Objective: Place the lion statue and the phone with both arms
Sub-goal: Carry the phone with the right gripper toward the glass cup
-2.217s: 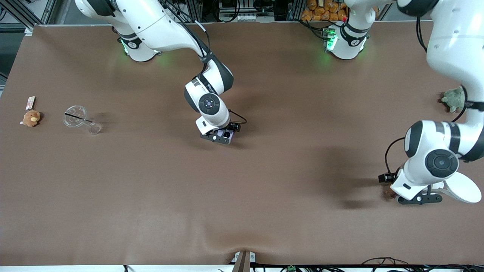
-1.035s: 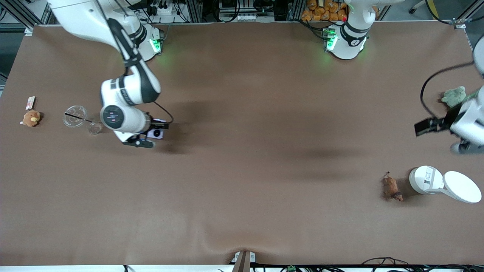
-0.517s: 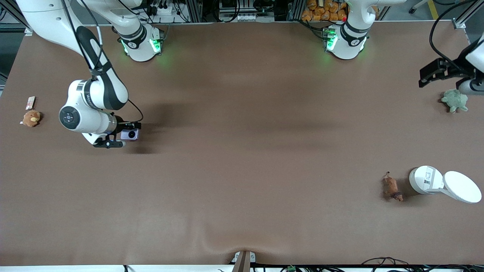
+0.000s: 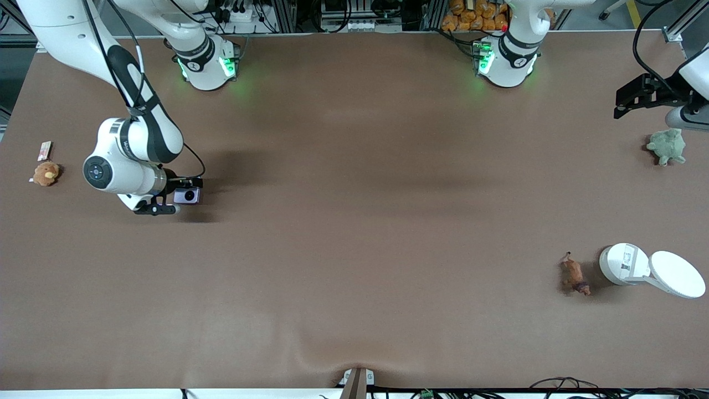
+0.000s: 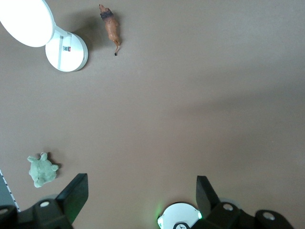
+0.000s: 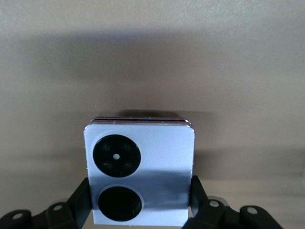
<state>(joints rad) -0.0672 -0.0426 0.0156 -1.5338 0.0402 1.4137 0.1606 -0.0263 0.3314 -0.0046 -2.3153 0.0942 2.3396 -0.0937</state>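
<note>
The lavender phone (image 4: 188, 195) is gripped between the fingers of my right gripper (image 4: 176, 200), low over the table toward the right arm's end. In the right wrist view the phone (image 6: 143, 143) shows its two black circles, and the right gripper (image 6: 139, 200) clamps its sides. The orange-brown lion statue (image 4: 573, 275) lies on the table toward the left arm's end, beside a white lamp base. My left gripper (image 4: 689, 117) is raised over the green turtle, well away from the lion. In the left wrist view the left gripper (image 5: 140, 195) is open and empty, and the lion (image 5: 110, 26) lies free.
A white round lamp base (image 4: 623, 264) with a white disc (image 4: 676, 274) stands beside the lion. A green plush turtle (image 4: 667, 146) sits near the table's edge at the left arm's end. A tan plush toy (image 4: 45, 173) and a small card (image 4: 44, 149) lie at the right arm's end.
My right gripper carried the phone from the table's middle toward the right arm's end. My left gripper let go of the lion and rose away from it, to above the turtle.
</note>
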